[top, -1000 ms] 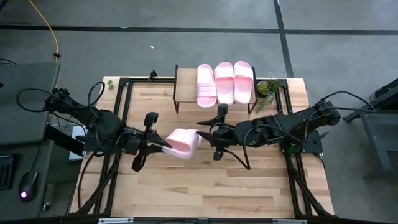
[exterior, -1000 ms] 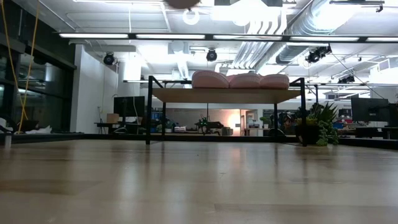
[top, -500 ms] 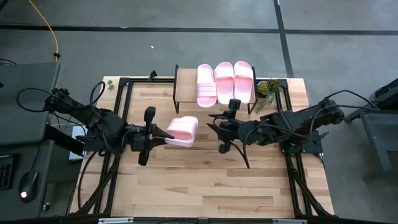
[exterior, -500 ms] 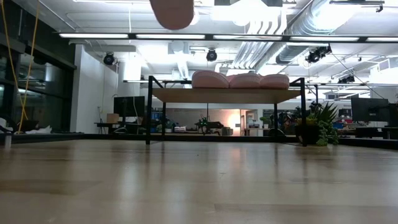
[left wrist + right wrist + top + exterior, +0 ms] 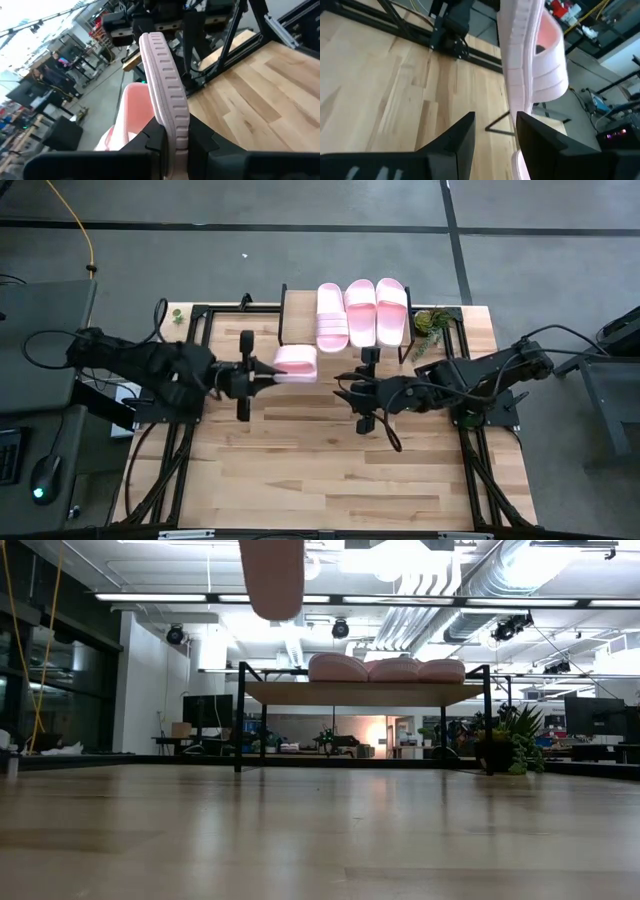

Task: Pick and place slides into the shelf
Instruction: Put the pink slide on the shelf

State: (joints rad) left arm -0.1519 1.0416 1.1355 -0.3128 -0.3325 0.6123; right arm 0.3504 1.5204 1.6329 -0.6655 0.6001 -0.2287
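We hold the fourth slide (image 5: 296,363) in the left tool (image 5: 262,373), clamped on its edge, lifted just off the shelf's (image 5: 293,316) free left end. The thin pinch could let it twist or slip, or it could catch the shelf's frame. The right tool (image 5: 350,390) waits nearby below the shelf, fingers apart and empty. Three matching pale pink ribbed slides (image 5: 362,311) already lie side by side on the shelf

In the low view the raised slide (image 5: 272,575) is cut off by the top edge, and whatever holds it stays hidden. In the right wrist view, the slide (image 5: 532,65) beyond the right gripper (image 5: 495,132) runs out of frame.
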